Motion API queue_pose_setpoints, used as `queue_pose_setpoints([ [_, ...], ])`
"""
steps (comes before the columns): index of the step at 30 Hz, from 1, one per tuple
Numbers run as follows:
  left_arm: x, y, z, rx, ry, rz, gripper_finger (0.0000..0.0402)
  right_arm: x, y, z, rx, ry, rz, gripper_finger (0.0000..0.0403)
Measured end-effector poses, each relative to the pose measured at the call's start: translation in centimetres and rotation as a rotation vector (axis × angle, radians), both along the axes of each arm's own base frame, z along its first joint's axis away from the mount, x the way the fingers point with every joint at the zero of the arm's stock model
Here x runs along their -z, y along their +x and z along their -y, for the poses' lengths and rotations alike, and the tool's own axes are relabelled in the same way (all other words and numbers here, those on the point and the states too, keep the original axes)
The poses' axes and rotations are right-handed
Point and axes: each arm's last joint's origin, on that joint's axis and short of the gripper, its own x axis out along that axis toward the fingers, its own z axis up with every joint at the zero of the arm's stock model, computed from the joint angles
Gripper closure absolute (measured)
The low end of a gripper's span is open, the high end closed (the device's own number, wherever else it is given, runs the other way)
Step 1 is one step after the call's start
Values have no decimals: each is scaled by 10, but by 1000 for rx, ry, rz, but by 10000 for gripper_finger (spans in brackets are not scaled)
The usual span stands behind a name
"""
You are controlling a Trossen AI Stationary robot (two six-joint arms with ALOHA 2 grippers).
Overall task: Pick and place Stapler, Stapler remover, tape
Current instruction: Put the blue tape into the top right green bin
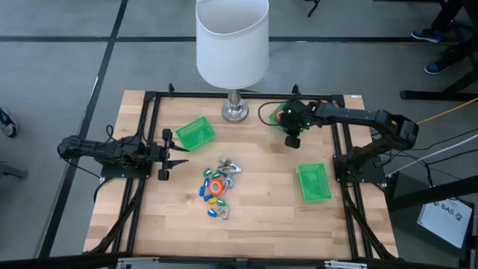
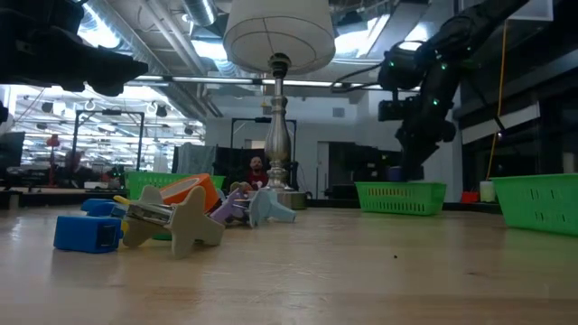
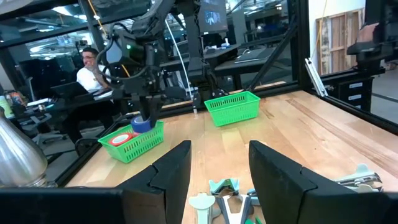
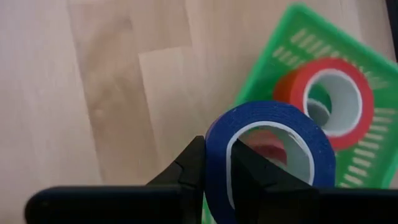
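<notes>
Overhead, right hand (image 4: 214,171) pinches a blue tape roll (image 4: 270,152) above a green bin (image 4: 298,68).

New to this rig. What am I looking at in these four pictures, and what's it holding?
It's a robot with two dark arms at a wooden table, each ending in a two-finger gripper. One picture looks straight down, one looks level across the table top, and two come from cameras on the arms' wrists. The right gripper pinches a blue tape roll above a green bin that holds a red roll. The left gripper waits open over the table's left side. Mid-table lies a pile of small office pieces. Two more green bins and a lamp also stand there.
</notes>
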Motion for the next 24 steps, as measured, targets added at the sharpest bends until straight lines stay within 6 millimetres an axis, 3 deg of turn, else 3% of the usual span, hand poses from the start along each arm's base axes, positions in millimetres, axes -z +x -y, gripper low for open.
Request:
queue_pose_setpoints([
  [15, 0, 0, 0, -1, 0, 0, 245, -1, -20, 28, 81, -1, -7, 346],
  [24, 0, 0, 0, 0, 0, 0, 245, -1, -20, 29, 97, -8, -12, 292],
])
